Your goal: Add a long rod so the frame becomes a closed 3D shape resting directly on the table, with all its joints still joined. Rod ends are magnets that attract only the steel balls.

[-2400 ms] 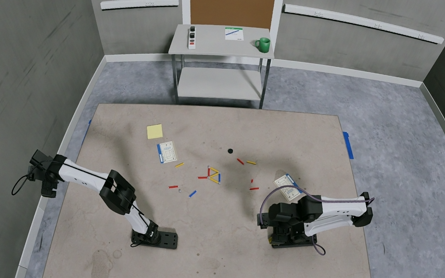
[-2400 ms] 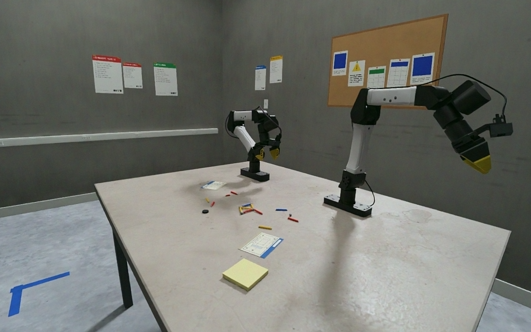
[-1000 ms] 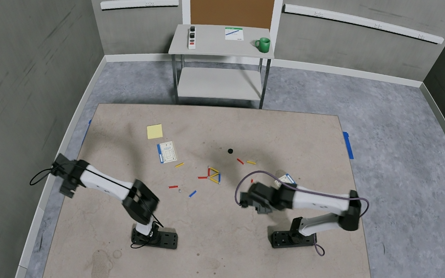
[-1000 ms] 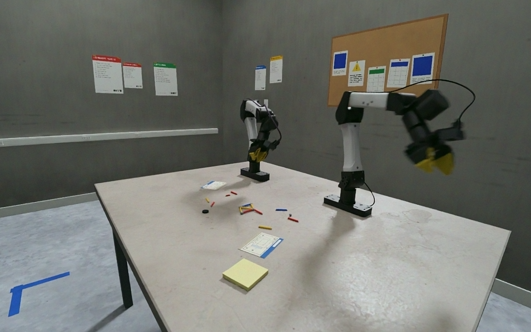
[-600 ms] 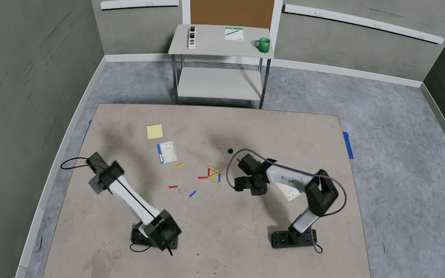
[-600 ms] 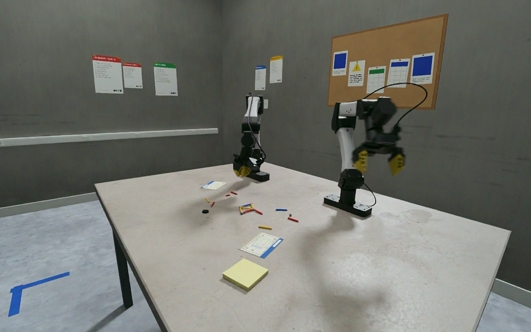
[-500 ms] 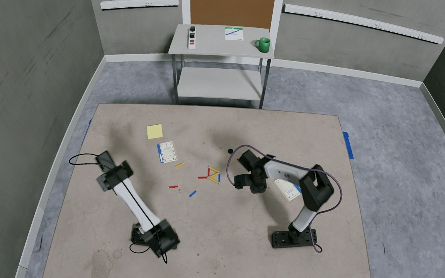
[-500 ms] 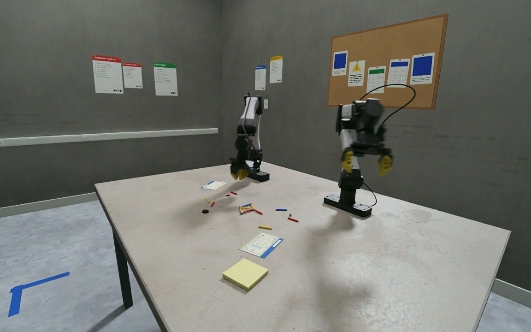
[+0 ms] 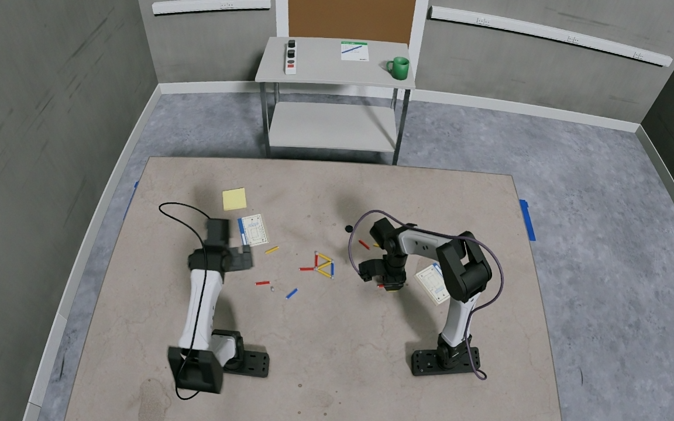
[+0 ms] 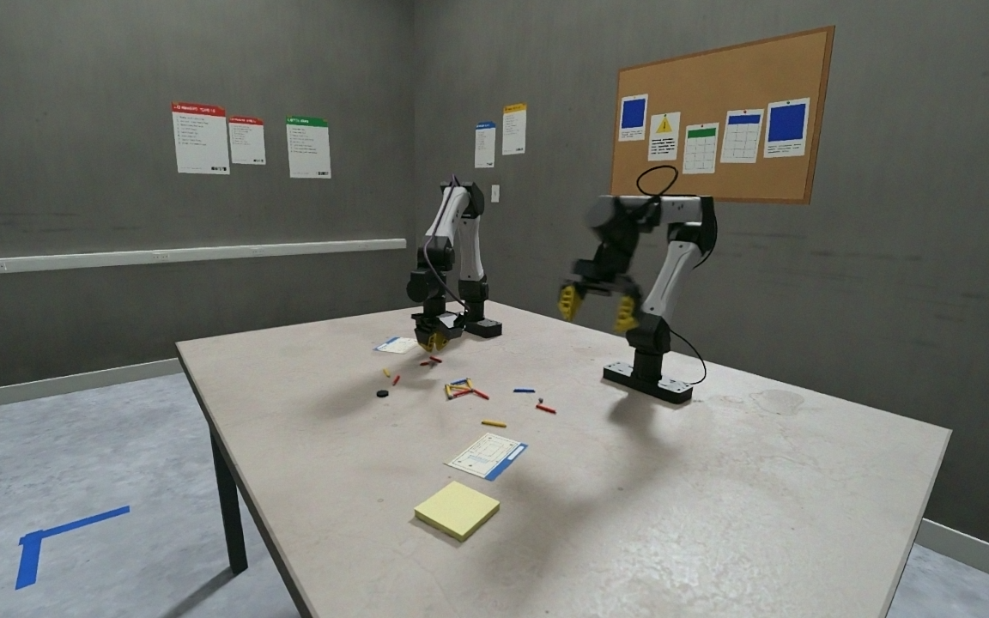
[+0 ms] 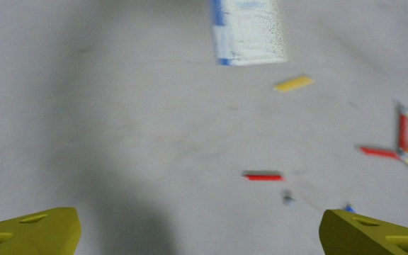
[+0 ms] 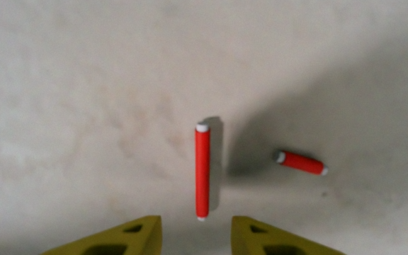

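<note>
Beige table (image 9: 308, 335) (image 10: 636, 492), flat red-yellow-blue rod frame (image 9: 323, 265) (image 10: 461, 390), left fingers spread wide, right fingers narrowly apart.

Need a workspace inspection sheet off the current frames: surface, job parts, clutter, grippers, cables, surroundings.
Surface: tabletop has stains and small dark spots.
Frame: rods and steel balls joined, a red rod sticking out one side; 3D closure not seen.
Loose rods: red, yellow and blue, scattered; long red rod lies ahead of the right fingertips.
Clutter: yellow sticky-note pad, two printed cards, black disc.
Left gripper: open, nothing held.
Right gripper: partly open, nothing held.
Cables: one looping along each arm; snags, nothing seen.
Surroundings: side table with green mug; blue tape on floor.
</note>
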`<act>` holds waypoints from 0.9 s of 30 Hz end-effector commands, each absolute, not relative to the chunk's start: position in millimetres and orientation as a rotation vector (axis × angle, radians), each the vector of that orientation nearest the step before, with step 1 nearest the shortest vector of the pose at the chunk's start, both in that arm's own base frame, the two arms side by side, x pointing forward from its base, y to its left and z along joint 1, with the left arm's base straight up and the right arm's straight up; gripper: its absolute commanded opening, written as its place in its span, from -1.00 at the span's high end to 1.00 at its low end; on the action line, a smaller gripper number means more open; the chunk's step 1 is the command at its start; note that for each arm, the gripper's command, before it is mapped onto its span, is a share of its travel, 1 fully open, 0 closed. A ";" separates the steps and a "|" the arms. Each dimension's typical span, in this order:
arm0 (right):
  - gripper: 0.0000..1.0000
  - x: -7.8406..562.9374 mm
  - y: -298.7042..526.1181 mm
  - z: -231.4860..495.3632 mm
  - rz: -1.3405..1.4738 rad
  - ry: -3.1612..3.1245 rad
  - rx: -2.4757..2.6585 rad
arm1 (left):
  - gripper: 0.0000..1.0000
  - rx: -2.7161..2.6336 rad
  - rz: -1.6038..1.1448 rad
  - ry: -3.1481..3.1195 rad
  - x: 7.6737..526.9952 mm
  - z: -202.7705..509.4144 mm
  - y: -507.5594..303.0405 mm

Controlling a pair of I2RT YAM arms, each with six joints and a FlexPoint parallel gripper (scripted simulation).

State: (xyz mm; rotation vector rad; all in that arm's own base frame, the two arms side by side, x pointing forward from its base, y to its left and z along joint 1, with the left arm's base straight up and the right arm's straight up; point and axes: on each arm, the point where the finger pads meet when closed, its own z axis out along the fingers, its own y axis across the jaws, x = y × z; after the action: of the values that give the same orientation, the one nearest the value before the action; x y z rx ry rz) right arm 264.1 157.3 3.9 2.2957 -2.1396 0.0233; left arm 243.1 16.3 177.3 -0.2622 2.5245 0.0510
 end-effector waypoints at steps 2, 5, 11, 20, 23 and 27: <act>0.40 271.8 163.4 6.1 -0.012 -2.136 2.327 | -1.00 -0.037 -0.011 2.518 273.1 179.7 -40.1; 0.40 272.6 163.4 7.3 -0.010 -2.141 2.329 | -1.00 0.222 -0.075 2.549 286.9 169.1 -94.1; 0.40 273.4 163.8 9.8 -0.007 -2.146 2.335 | -1.00 0.553 -0.154 2.571 302.4 152.9 -164.2; 0.40 273.8 163.9 10.1 -0.005 -2.147 2.336 | -1.00 0.764 -0.187 2.583 313.6 140.4 -208.6; 0.40 273.8 163.9 10.1 -0.005 -2.147 2.336 | -1.00 0.803 -0.193 2.587 316.1 137.5 -217.6; 0.40 273.8 163.9 10.1 -0.005 -2.147 2.336 | -1.00 0.820 -0.196 2.585 319.1 136.3 -223.7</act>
State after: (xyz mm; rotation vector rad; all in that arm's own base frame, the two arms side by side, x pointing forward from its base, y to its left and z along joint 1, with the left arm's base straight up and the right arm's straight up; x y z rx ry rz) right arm 262.7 158.9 0.7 2.3041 -2.1219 -0.0047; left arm 314.6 -213.6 125.6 0.7776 2.6148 -0.1690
